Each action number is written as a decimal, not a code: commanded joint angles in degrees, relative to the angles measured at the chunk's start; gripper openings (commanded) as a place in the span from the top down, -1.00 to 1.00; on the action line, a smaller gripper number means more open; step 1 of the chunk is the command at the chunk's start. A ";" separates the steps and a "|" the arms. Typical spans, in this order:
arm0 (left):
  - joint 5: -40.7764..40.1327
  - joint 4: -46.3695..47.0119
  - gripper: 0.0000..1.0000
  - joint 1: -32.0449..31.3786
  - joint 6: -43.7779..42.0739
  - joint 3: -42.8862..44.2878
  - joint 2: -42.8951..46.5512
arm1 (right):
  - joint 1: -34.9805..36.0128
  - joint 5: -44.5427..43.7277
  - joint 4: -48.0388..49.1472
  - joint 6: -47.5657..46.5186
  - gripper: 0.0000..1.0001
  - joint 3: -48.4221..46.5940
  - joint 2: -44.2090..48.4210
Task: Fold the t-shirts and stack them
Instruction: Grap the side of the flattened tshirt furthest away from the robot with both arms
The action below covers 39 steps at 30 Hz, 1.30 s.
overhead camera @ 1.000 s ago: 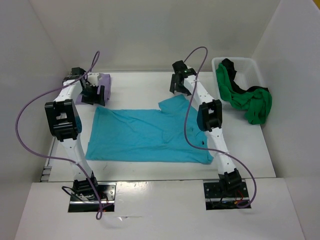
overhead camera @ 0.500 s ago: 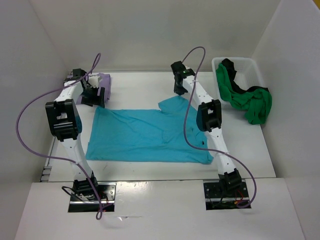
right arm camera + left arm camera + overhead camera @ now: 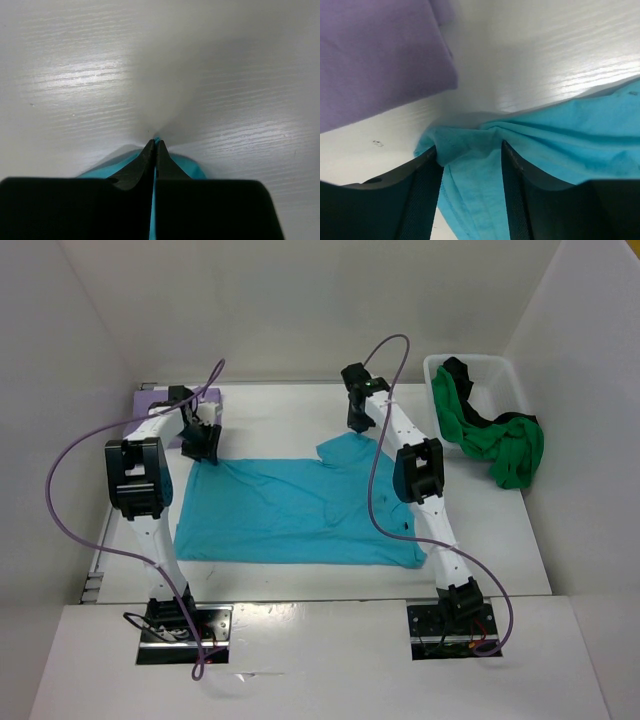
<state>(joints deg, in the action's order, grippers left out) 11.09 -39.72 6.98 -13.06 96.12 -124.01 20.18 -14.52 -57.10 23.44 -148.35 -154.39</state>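
1. Grip on the right: the right gripper [image 3: 154, 145] has its jaws pressed together on a thin sliver of the turquoise t-shirt [image 3: 300, 510], held only at the very tips.
2. The left gripper [image 3: 468, 148] straddles a bunched corner of the same shirt. Cloth puckers between its jaws and touches both inner faces, but they stand visibly apart. I cannot tell whether it has a real hold.
3. The shirt lies spread flat across the middle of the surface [image 3: 280, 410], and both pinch points sit on the side toward the far edge.
4. The lavender t-shirt [image 3: 375, 55] lies folded in the far left corner, near the left gripper but not touching it.
5. The green t-shirt [image 3: 515, 450] and black t-shirt [image 3: 460, 375] sit in the bin [image 3: 500, 365] at the far right corner, with green cloth spilling over its rim.
6. Risks, as I judge them:
   - The right bite is shallow, so the cloth could slide out under its own drag once lifted.
   - If the left side is not seated, one corner would rise alone and skew the fold.
   - A wide swing by the left arm could snag or rumple the lavender shirt.
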 commanded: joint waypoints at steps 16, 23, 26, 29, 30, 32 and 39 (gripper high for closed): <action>-8.63 2.73 -0.58 0.49 0.59 1.17 4.13 | 1.52 0.37 -2.75 -1.21 1.00 1.40 4.88; -0.55 -0.97 -0.46 1.01 -0.56 1.27 0.43 | 1.52 -2.00 -2.75 -1.73 1.00 2.54 5.94; -1.95 -0.97 -0.24 1.01 -0.56 1.79 -0.88 | 1.52 -2.00 -2.75 -1.73 1.00 2.54 6.47; -3.09 -0.97 0.37 1.01 -0.56 2.32 -1.59 | 1.52 -2.00 -2.75 -1.73 1.00 2.54 6.47; -4.75 -0.97 0.59 0.49 -0.04 2.32 -1.59 | 1.52 -1.48 -2.75 -1.73 1.00 2.54 6.47; -5.29 -0.97 0.94 0.49 -0.04 2.32 -1.07 | 1.52 -1.47 -2.75 -1.73 1.00 2.54 6.47; -7.23 0.97 1.00 -0.13 -3.19 -2.77 5.87 | 1.52 0.81 -0.66 -2.25 1.00 15.05 16.90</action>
<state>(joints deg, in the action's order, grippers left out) 5.32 -39.35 7.16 -13.82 95.18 -123.17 21.04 -15.00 -58.50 22.37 -139.35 -147.89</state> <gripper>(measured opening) 0.011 0.007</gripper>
